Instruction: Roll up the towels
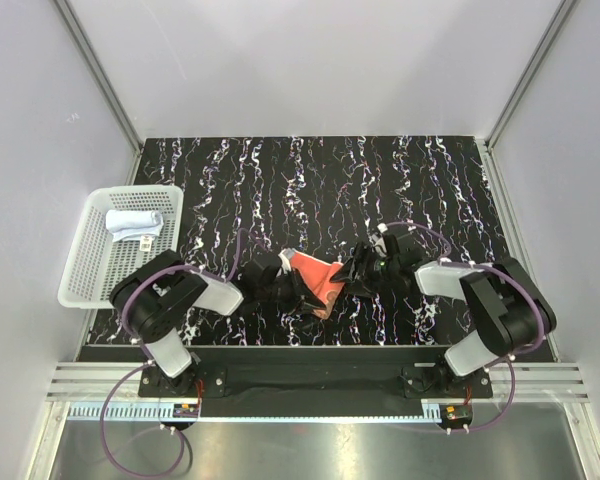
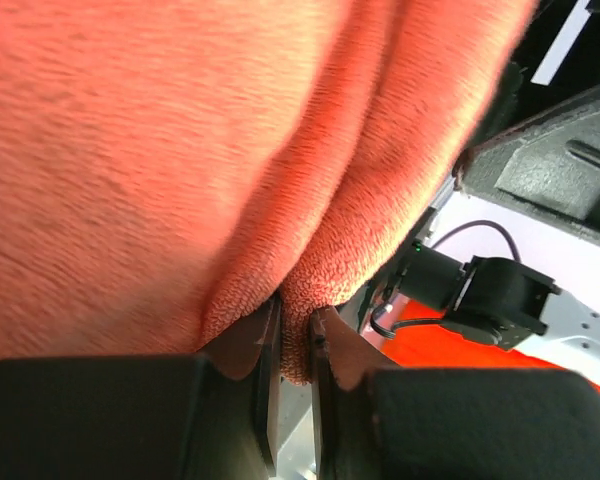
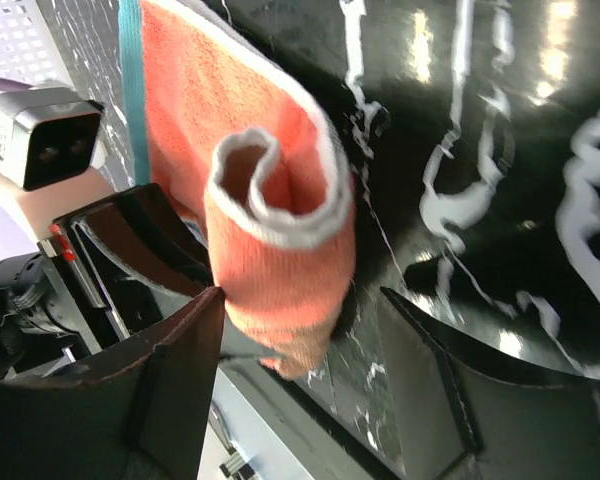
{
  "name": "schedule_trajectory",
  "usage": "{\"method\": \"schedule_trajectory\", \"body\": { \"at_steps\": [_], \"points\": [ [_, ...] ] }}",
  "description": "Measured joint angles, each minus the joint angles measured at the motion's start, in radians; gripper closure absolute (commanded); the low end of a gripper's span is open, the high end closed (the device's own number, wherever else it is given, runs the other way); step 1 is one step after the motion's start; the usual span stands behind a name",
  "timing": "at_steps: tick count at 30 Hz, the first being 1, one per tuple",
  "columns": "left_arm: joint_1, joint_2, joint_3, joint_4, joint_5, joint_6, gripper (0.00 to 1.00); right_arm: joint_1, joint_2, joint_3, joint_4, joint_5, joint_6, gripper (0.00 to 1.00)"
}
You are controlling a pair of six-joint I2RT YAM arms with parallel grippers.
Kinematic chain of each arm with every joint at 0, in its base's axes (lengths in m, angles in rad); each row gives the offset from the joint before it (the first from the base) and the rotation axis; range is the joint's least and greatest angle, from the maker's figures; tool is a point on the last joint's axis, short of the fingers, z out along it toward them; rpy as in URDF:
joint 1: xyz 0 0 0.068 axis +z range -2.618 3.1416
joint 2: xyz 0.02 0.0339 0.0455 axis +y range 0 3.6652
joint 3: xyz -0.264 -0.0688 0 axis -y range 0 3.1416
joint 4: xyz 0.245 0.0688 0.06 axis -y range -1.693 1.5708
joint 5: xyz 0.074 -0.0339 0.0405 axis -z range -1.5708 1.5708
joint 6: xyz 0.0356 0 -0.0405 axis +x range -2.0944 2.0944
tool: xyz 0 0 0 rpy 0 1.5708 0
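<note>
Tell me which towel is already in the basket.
The pale blue-white towel, rolled up inside the white basket at far left. The orange towel is mid-table, pinched by the left gripper.

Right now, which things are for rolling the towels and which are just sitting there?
For the job:
orange fluffy towel with teal edge, pinched by the left gripper
right gripper, open, fingers either side of that towel
pale blue-white towel, bundled up

Just there:
white holed plastic basket, holding the pale towel
black marbled tabletop
</note>
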Motion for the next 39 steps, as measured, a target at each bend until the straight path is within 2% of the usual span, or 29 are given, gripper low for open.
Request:
{"method": "schedule_trajectory", "body": {
  "at_steps": [7,8,10,11,13,21,22,24,25,27,33,39],
  "points": [
    [0.013,0.036,-0.012,0.08,0.048,-0.052,0.93,0.049,0.121,0.019,0.153,-0.02,0.05,0.36],
    [0.014,0.039,-0.012,0.084,0.051,-0.055,0.93,0.053,0.135,0.024,0.168,-0.024,0.055,0.47],
    [0.016,0.044,-0.012,0.093,0.057,-0.063,0.92,0.057,0.158,0.031,0.185,-0.019,0.058,0.54],
    [0.018,0.047,-0.012,0.099,0.062,-0.065,0.92,0.058,0.17,0.031,0.187,-0.019,0.063,0.63],
    [0.02,0.049,-0.012,0.101,0.067,-0.07,0.92,0.058,0.182,0.035,0.182,-0.015,0.064,0.68],
    [0.024,0.064,-0.022,0.144,0.074,-0.079,0.89,0.063,0.182,0.091,0.062,0.006,0.031,0.74],
    [0.024,0.064,-0.026,0.153,0.074,-0.081,0.89,0.064,0.179,0.101,0.038,0.012,0.023,0.79],
    [0.025,0.064,-0.03,0.161,0.074,-0.08,0.85,0.068,0.172,0.125,-0.018,0.024,0.004,0.82],
    [0.025,0.064,-0.03,0.16,0.072,-0.077,0.84,0.07,0.169,0.14,-0.048,0.032,-0.006,0.89],
    [0.025,0.062,-0.029,0.152,0.067,-0.066,0.79,0.074,0.167,0.174,-0.118,0.05,-0.028,0.94],
    [0.024,-0.045,0.024,-0.064,-0.004,0.063,0.61,0.085,0.167,0.314,-0.374,0.133,-0.11,0.98],
    [0.002,-0.15,0.108,-0.346,-0.128,0.219,0.51,0.094,0.177,0.427,-0.569,0.234,-0.175,0.99]
  ]
}}
